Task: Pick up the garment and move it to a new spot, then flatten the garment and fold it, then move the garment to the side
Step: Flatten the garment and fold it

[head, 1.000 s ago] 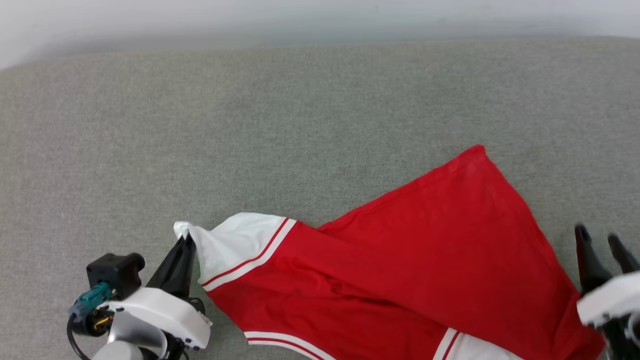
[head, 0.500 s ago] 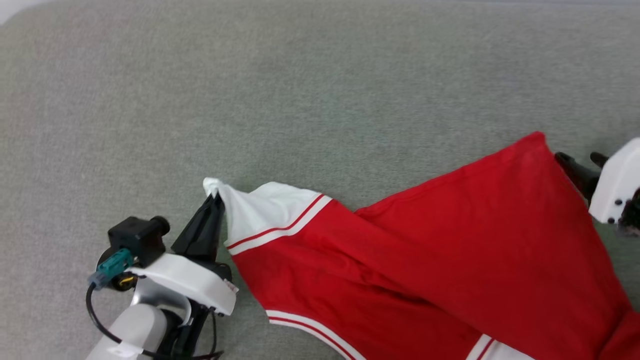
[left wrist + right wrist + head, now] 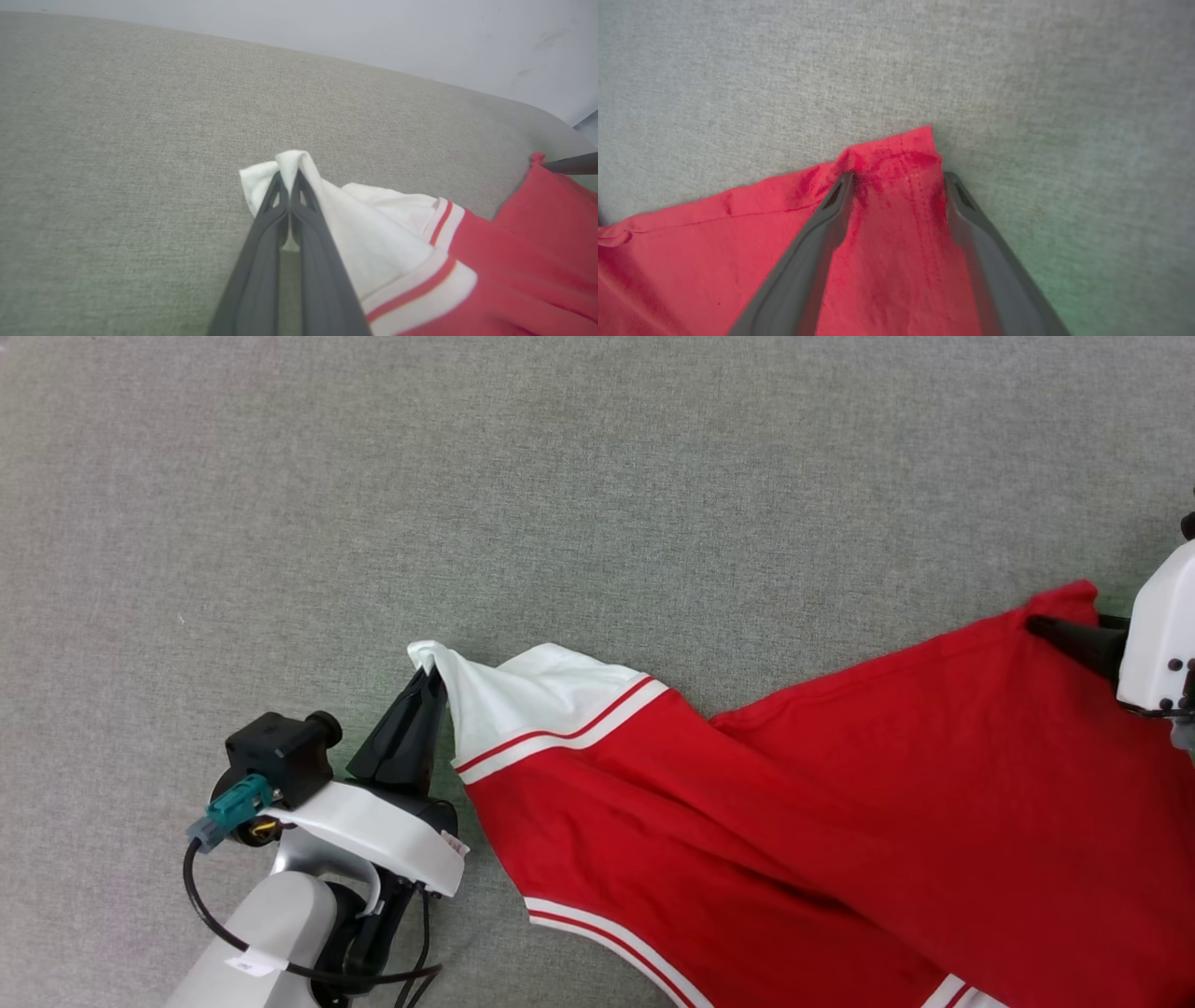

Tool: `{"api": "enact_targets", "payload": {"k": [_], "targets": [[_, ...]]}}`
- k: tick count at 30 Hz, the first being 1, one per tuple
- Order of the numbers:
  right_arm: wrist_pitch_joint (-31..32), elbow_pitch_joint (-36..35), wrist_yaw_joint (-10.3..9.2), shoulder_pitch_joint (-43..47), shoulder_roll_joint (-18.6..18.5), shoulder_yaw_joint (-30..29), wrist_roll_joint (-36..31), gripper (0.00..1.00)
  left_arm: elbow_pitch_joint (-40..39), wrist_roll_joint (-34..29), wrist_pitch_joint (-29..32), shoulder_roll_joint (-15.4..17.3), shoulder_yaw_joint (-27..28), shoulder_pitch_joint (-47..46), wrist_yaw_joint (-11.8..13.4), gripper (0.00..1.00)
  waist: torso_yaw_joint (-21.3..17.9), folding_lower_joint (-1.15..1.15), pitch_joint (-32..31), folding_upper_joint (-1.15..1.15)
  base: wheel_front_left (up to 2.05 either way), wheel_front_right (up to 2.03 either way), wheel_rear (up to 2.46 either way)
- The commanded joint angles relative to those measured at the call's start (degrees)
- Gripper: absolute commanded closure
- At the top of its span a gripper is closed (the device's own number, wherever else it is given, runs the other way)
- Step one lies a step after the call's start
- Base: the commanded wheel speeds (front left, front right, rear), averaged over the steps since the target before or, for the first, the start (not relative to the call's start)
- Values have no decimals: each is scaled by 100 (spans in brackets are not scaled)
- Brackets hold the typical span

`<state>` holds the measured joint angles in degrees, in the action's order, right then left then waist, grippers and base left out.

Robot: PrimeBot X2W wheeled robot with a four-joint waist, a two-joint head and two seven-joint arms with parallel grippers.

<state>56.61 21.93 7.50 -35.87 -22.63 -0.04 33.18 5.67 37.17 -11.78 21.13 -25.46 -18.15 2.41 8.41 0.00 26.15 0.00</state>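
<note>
The garment (image 3: 794, 803) lies plain red side up on the grey fabric surface, stretched from centre to the right edge of the head view. Its white sleeve (image 3: 523, 695) with red striped trim points left. My left gripper (image 3: 428, 679) is shut on the tip of that sleeve (image 3: 299, 161), its fingers (image 3: 273, 219) pressed together. My right gripper (image 3: 1050, 621) reaches in from the right over the far red hem corner (image 3: 1074, 597). In the right wrist view it (image 3: 899, 179) is open, one finger on each side of the corner (image 3: 896, 154). The numbers are hidden.
The grey upholstered surface (image 3: 467, 476) spreads wide to the left of the shirt and beyond it. In the left wrist view its rounded far edge (image 3: 420, 79) meets a pale wall (image 3: 373, 28).
The head camera has tilted down, shifting the whole picture. My right gripper has come from beside the shirt's lower right up to its far hem corner. The left stays shut on the sleeve.
</note>
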Motion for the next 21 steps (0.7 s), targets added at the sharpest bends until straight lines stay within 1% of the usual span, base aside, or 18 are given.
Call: {"api": "enact_targets", "payload": {"k": [1, 6, 9, 13, 17, 21], "targets": [[408, 490, -4, 538, 266, 225, 83, 100, 39, 19, -56, -16, 43, -101, -16, 100, 1, 0, 0, 0, 0, 0, 0], [155, 387, -3, 349, 259, 133, 66, 100, 139, 55, -117, 0, 117, -103, -16, 100, -37, 0, -89, 0, 0, 0, 0], [-337, 159, -5, 151, 174, 72, -147, 100, 185, 67, -133, 85, 222, -133, 51, 100, -101, 0, -213, 0, 0, 0, 0], [-987, 46, -6, -109, 143, -51, -496, 100, 201, 53, -75, 281, 403, -333, 115, 100, -224, 0, -398, 0, 0, 0, 0], [-1626, 39, -6, -401, 240, -252, -857, 100, 212, 89, 72, 492, 610, -764, 107, 100, -349, 0, -524, 0, 0, 0, 0], [-2169, 84, -7, -814, 309, -492, -1080, 100, 308, 156, 248, 605, 784, -1491, 45, 100, -472, 0, -550, 0, 0, 0, 0]]}}
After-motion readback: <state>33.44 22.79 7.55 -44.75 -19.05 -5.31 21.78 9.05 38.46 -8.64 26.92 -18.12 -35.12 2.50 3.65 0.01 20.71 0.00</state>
